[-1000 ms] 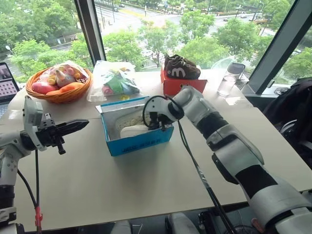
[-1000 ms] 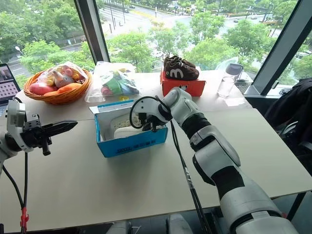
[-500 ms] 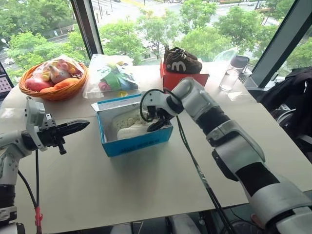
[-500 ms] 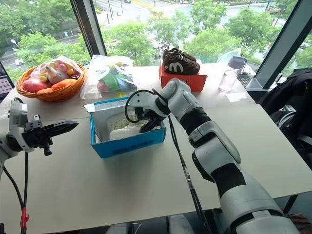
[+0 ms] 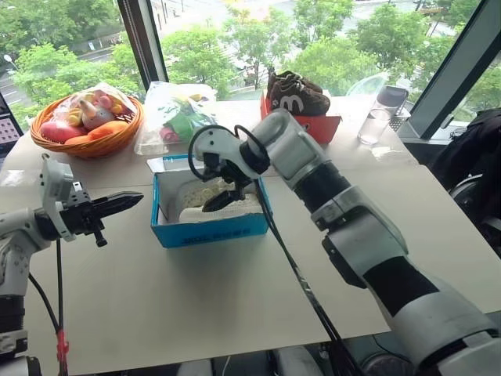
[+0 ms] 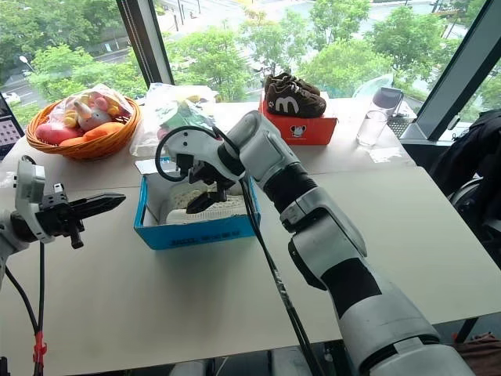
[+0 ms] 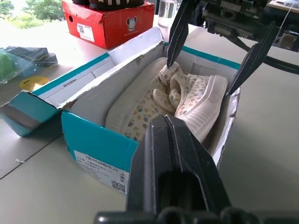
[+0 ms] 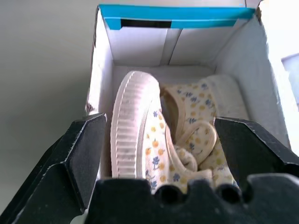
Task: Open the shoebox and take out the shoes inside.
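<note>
Hovering over the open shoebox [image 5: 205,227] on the surface, the right gripper [image 8: 159,154] has its jaws spread wide and empty, straddling the shoes [image 8: 163,140] lying inside. They look light and soft, cloth uppers likely to crumple; the ribbed rubber sole edge between the jaws looks like the firmer hold. The left gripper [image 5: 117,204] stays clear, jaws clenched on nothing.

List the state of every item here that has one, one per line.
Shoebox: open, lid folded back.
Shoes: both inside the shoebox, on their sides.
Right pincer: open, over the shoes, holding nothing.
Left pincer: shut, empty, beside the shoebox.
Red box: closed, brown shoes on top.
</note>
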You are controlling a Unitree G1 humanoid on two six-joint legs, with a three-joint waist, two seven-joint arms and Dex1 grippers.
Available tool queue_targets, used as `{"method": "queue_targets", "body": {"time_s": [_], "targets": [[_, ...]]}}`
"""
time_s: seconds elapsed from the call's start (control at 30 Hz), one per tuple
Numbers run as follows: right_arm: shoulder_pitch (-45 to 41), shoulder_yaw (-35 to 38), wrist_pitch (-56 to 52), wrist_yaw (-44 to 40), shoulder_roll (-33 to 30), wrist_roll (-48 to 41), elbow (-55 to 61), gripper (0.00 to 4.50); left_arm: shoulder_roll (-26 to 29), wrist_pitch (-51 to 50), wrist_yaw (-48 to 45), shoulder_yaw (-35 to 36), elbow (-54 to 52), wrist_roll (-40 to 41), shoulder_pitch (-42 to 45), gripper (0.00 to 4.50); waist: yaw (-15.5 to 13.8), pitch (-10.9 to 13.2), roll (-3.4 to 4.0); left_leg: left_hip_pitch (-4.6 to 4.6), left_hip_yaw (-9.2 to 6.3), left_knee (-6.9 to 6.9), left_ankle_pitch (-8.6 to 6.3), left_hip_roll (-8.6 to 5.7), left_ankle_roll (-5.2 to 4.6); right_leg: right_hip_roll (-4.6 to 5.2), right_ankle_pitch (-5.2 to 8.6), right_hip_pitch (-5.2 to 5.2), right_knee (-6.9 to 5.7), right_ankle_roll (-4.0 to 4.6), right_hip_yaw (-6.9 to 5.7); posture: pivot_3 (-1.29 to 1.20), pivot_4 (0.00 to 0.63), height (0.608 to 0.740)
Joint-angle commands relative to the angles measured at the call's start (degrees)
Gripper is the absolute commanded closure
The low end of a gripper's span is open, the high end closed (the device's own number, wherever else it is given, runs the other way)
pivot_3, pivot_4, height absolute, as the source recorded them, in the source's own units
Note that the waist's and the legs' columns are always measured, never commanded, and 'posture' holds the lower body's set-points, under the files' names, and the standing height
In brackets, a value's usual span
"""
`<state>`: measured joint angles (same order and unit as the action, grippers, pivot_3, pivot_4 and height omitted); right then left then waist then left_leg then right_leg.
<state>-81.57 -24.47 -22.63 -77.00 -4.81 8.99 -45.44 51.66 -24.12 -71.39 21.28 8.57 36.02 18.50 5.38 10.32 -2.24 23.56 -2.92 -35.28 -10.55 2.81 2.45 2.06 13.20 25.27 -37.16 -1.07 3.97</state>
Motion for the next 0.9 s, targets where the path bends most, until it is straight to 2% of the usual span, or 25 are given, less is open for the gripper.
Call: {"method": "queue_targets", "body": {"time_s": [0.03,0.17,0.33,0.53,0.57,0.73,0.9], "targets": [[2.8,-1.8,1.5,1.7,0.7,1.3,1.0,0.03,0.7,0.8,0.2,0.7,-0.2,-0.2,1.2,4.5,0.0,0.0,-0.01,0.0,0.0,-0.01,0.0,0.0,0.0,0.0,0.0,-0.01,0.0,0.0,0.0,0.0,0.15,0.74],[5.3,-3.9,3.0,3.2,0.6,3.1,0.4,0.03,0.7,0.8,0.6,0.5,-0.2,-0.4,1.3,4.5,0.0,0.0,-0.02,0.01,-0.02,-0.01,0.01,-0.01,0.01,0.0,0.0,0.02,-0.04,0.0,0.0,0.0,0.15,0.74],[5.9,-5.2,6.9,8.3,0.9,5.6,-5.9,0.03,0.2,1.2,1.6,0.1,0.5,-1.2,2.1,4.5,-0.4,0.0,-0.03,-0.04,-0.02,-0.03,0.01,-0.02,0.02,0.01,0.0,-0.06,-0.03,-0.01,-0.01,0.0,0.15,0.74],[5.0,-5.0,9.3,8.7,0.9,6.0,-8.9,1.65,0.0,1.5,2.0,0.1,1.0,-1.8,2.7,4.5,-1.2,0.0,-0.03,-0.1,-0.02,-0.04,0.02,-0.03,0.03,0.01,0.01,-0.1,-0.05,-0.02,-0.01,0.0,0.15,0.74],[5.0,-4.9,9.3,8.5,0.9,6.0,-9.0,2.15,-0.1,1.5,2.1,0.2,1.2,-1.9,2.8,4.5,-1.3,0.0,-0.03,-0.13,-0.02,-0.04,0.02,-0.03,0.03,0.01,0.0,-0.11,-0.07,-0.02,-0.01,0.0,0.15,0.74],[5.1,-4.6,9.0,5.9,0.6,5.1,-7.4,3.65,-0.5,2.0,2.4,0.1,1.8,-2.4,3.2,4.5,-1.4,0.0,-0.03,-0.26,-0.03,-0.06,0.2,-0.03,0.25,0.01,0.11,-0.21,-0.14,-0.21,-0.01,0.0,0.15,0.74],[5.0,-1.8,7.6,2.3,-1.6,2.1,-0.8,3.8,-1.0,2.1,2.6,0.0,1.7,-2.6,3.3,4.5,-1.5,0.0,-0.02,-0.17,-0.06,-0.4,0.26,-0.03,0.29,-0.01,0.11,-0.15,-0.47,-0.23,-0.01,0.0,0.15,0.74]]}}
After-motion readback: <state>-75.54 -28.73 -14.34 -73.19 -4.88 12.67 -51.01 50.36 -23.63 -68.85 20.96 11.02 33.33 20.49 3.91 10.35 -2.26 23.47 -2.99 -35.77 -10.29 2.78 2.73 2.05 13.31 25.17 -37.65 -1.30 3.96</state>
